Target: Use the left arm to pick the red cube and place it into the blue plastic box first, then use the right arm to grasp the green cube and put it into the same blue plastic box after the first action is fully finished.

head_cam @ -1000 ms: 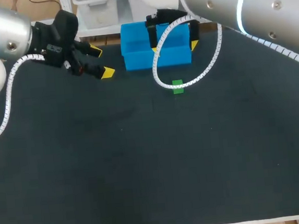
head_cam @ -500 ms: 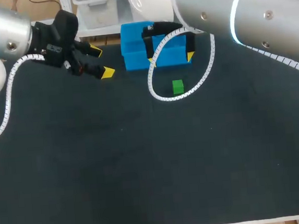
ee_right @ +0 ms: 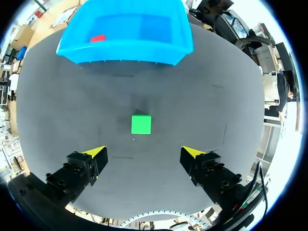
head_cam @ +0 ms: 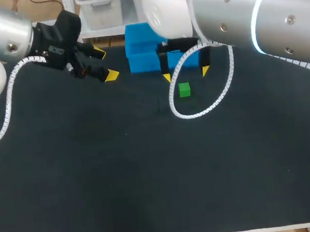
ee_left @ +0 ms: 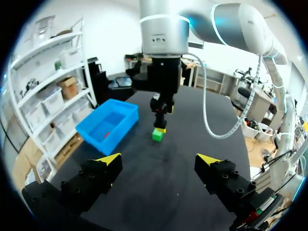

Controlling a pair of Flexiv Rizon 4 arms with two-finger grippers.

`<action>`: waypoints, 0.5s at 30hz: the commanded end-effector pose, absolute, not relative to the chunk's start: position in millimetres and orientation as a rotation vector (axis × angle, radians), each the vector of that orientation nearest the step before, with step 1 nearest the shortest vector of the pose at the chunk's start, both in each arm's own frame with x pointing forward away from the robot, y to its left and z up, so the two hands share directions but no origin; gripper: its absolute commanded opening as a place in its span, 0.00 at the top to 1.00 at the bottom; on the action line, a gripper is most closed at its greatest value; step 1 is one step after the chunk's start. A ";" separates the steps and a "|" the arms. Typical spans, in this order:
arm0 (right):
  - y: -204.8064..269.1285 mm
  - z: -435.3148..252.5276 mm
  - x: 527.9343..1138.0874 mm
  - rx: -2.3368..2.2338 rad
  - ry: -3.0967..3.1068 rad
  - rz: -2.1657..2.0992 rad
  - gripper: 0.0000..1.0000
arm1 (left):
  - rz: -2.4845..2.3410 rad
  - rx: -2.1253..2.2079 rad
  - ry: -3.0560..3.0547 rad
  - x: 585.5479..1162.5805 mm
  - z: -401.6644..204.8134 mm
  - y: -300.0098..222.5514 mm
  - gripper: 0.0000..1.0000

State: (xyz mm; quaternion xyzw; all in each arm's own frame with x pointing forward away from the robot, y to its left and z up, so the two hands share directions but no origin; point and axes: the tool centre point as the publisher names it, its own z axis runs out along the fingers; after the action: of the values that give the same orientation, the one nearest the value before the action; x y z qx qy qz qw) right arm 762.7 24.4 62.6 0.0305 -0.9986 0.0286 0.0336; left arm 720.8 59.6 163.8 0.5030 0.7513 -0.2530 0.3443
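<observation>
The green cube [head_cam: 184, 89] lies on the dark table just in front of the blue plastic box [head_cam: 140, 56]. My right gripper [head_cam: 185, 73] hangs open above the cube, its yellow tips on either side of it. In the right wrist view the green cube [ee_right: 141, 124] sits ahead of and between the open fingers of the right gripper [ee_right: 144, 152], apart from both. The red cube [ee_right: 97, 38] lies inside the blue box [ee_right: 126, 50]. My left gripper [head_cam: 104, 64] is open and empty at the table's far left. From the left wrist, its gripper [ee_left: 159, 160] faces the box [ee_left: 109, 126], the red cube [ee_left: 107, 135] and the green cube [ee_left: 157, 135].
A white coiled cable [head_cam: 206, 109] loops down from the right arm around the green cube. The table's far edge [head_cam: 105, 41] runs just behind the box. The near half of the dark table [head_cam: 151, 192] is bare.
My right gripper has come down toward the green cube, cable loop with it. The left arm and both cubes have stayed put.
</observation>
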 end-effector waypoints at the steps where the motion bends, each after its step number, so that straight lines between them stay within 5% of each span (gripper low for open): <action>1: 19.2 58.6 755.8 0.101 -3.145 0.080 0.00 | -0.660 1.306 1.943 720.8 162.4 60.7 0.00; 15: 16.1 46.1 763.8 0.096 -3.178 0.104 0.00 | -0.660 1.306 1.943 720.8 162.4 60.7 0.00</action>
State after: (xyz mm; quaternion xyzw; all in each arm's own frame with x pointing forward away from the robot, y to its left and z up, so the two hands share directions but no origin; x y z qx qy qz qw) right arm 768.2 17.4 49.8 0.0311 -0.9989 0.0341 0.0035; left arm 720.8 59.6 163.8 0.5030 0.7513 -0.2529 0.3443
